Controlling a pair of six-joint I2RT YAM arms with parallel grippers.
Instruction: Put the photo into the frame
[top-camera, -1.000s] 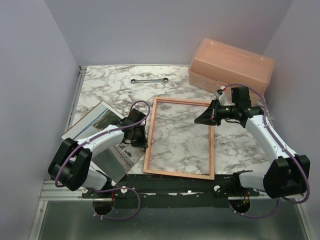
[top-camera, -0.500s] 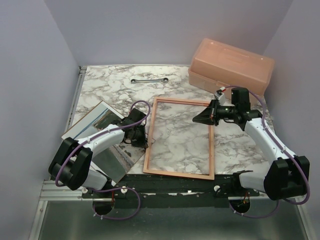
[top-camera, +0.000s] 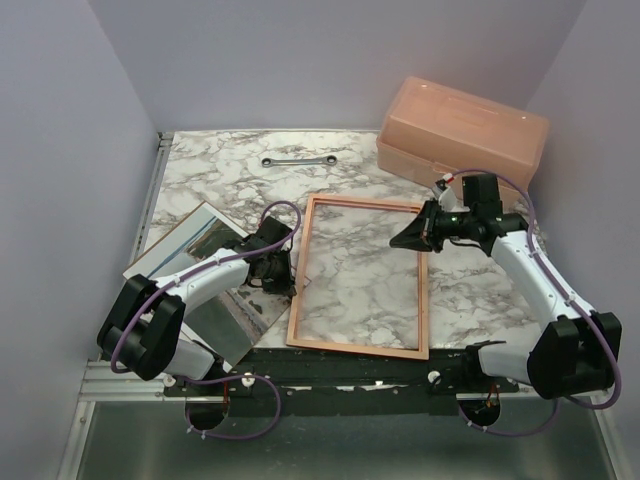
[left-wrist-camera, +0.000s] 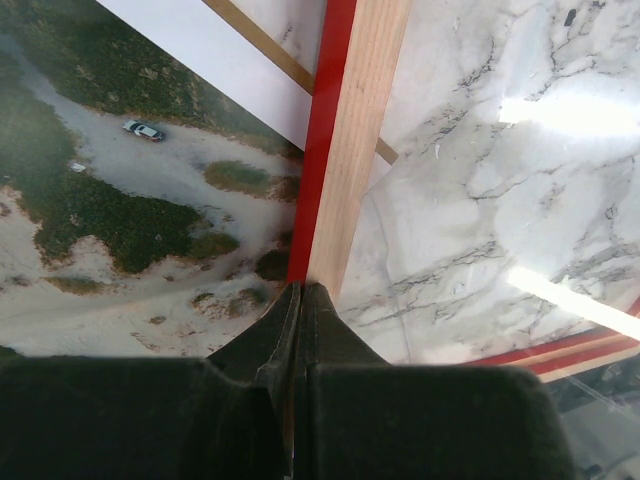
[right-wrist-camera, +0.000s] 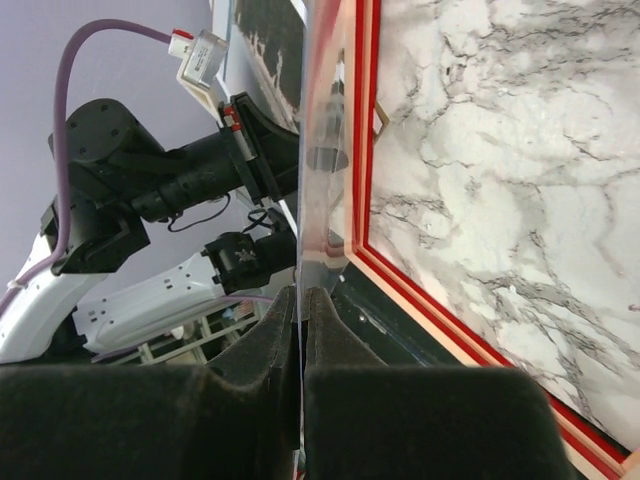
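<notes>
Photo: the photo (top-camera: 195, 238) lies flat at the left of the top view, partly under the left arm. Its near corner pokes out under the frame's left rail into the opening, but the photo is not in the frame.
Left claw: the left gripper (left-wrist-camera: 300, 295) has its fingers drawn tight together, with the tips at the frame's left rail. I cannot tell whether they nip the rail, a pane edge, or nothing.
Frame: the frame (top-camera: 365, 203) lies in the middle of the top view, pale wood side up, with bare marble showing through the opening.
Right claw: the right gripper (right-wrist-camera: 300, 295) is pinched closed on the clear pane (right-wrist-camera: 322, 150), at the upper right of the frame.
Pane: in the right wrist view it is seen edge-on, tilted up from the frame towards the right gripper. How much of it rests on the rails is hard to tell.
Step in hand: probably seating the pane in the frame's recess, so that the photo can follow.
Doing it well: lower the held edge slowly until the pane sits level inside all four rails. Hold the left rail steady so that the frame does not slide, and let go only when the pane lies flat.
Risk: a skewed pane would ride on a rail and keep the photo from lying flush.
</notes>
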